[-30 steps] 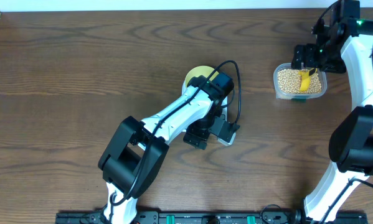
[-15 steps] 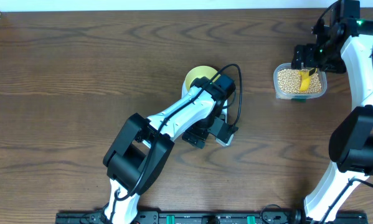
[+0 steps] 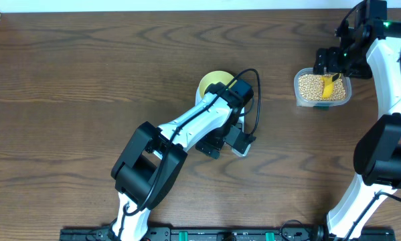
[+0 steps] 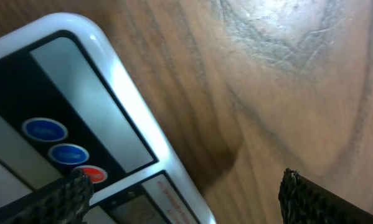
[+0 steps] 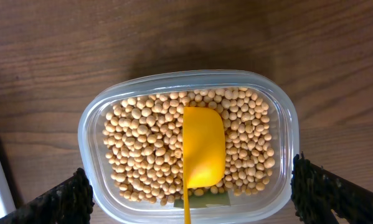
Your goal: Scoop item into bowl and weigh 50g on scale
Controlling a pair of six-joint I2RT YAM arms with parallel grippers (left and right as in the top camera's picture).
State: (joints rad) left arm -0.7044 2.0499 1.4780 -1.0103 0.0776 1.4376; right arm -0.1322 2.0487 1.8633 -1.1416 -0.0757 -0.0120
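Note:
The white scale [image 4: 80, 93] fills the left of the left wrist view, showing its grey display, two blue buttons and a red one. My left gripper [image 4: 183, 199] hangs open just over its front corner. Overhead, that gripper [image 3: 227, 142] covers most of the scale [image 3: 237, 152]. The pale-yellow bowl [image 3: 211, 80] peeks out behind the left arm, apparently resting on the scale. At the far right, tan beans [image 5: 142, 143] fill a clear tub [image 5: 93, 124], and a yellow scoop [image 5: 203, 146] lies in them. My right gripper [image 5: 189, 196] is open above the tub, its fingers [image 5: 61, 199] spread less wide than the tub.
The tub [image 3: 302, 100] stands near the table's right side, under the right arm [image 3: 387, 60]. A black cable [image 3: 256, 100] loops off the left wrist over the bowl's right side. Bare wooden tabletop [image 3: 86, 87] stretches to the left.
The left arm's elbow has swung slightly to the right while its gripper stays over the scale. The right arm has not moved.

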